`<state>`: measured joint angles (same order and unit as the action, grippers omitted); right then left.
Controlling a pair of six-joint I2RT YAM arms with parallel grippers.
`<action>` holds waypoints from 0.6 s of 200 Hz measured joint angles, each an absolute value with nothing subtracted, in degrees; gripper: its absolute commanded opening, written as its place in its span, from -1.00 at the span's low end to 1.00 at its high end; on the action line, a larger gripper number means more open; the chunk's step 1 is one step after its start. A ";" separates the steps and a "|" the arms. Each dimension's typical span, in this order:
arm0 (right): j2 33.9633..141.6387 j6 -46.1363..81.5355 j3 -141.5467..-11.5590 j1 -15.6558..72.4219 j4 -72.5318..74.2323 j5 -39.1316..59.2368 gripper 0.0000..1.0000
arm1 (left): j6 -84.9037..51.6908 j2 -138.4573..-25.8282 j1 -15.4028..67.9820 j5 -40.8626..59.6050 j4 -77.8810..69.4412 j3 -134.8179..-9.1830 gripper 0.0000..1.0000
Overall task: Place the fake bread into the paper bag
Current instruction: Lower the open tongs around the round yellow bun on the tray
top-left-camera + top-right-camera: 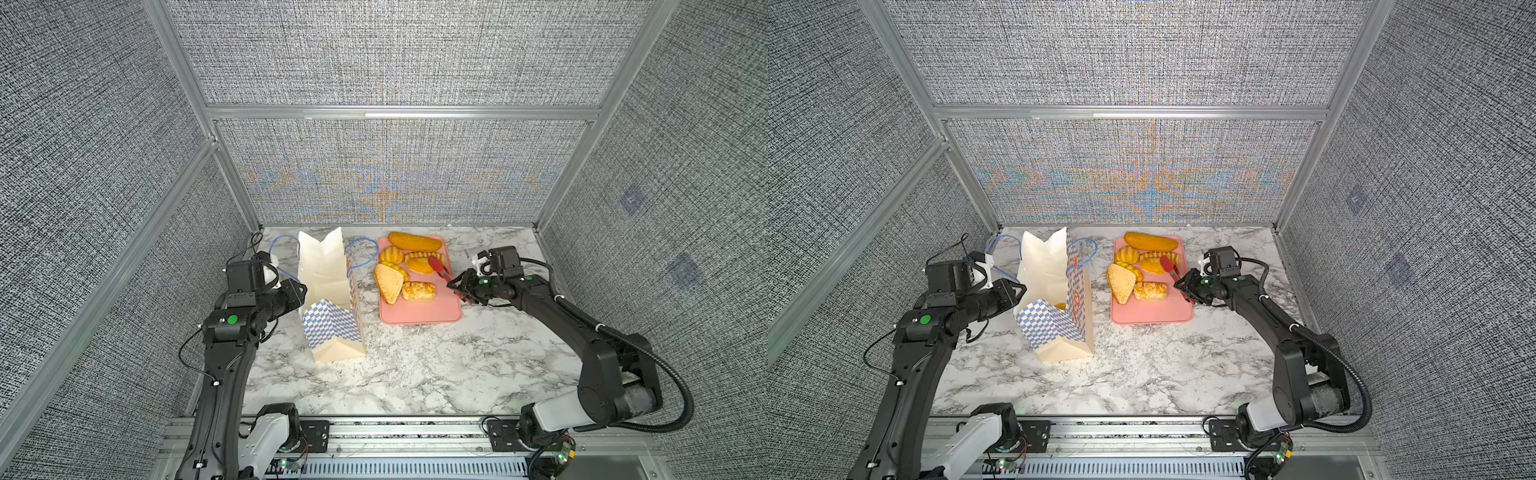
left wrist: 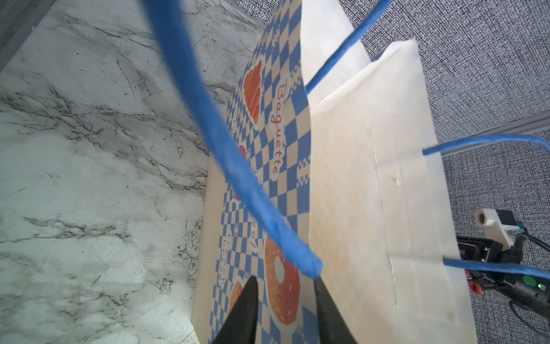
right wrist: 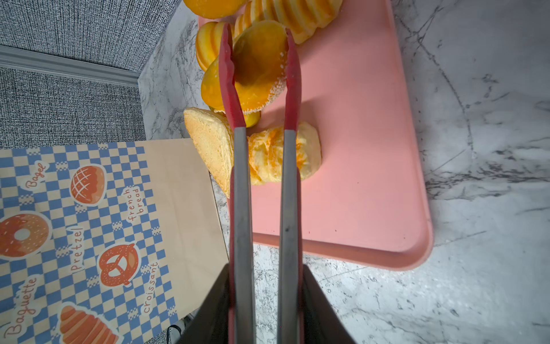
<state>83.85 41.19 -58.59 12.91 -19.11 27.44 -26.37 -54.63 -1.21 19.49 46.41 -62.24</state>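
Right hand (image 3: 265, 297) is clamped on the handles of red tongs (image 3: 262, 190), whose tips pinch an oval bun (image 3: 260, 68) of the fake bread over the pink tray (image 3: 357, 193). Left hand (image 2: 285, 312) is part open around the wall of the paper bag (image 2: 372, 193), which stands open on the table (image 1: 415, 365).

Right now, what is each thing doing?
paper bag: upright, mouth open, not held.
left gripper: part open around bag wall.
right gripper: squeezing tongs.
red tongs: tips clamped around oval bun.
oval bun: gripped, over tray.
pink tray: flat, carrying bread.
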 measured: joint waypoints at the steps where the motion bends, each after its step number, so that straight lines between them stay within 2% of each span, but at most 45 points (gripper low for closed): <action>1: 83.77 41.17 -58.59 12.91 -19.18 27.40 -0.31 | -26.37 -54.63 -1.21 19.49 46.41 -62.24 -0.36; 88: 78.28 38.63 -59.48 12.91 -24.73 25.30 -0.31 | -26.61 -54.13 -1.21 19.49 46.50 -64.20 -0.35; 120: 76.49 38.24 -60.05 12.93 -26.57 24.69 -0.31 | -26.59 -54.00 -1.21 19.46 46.59 -64.45 -0.42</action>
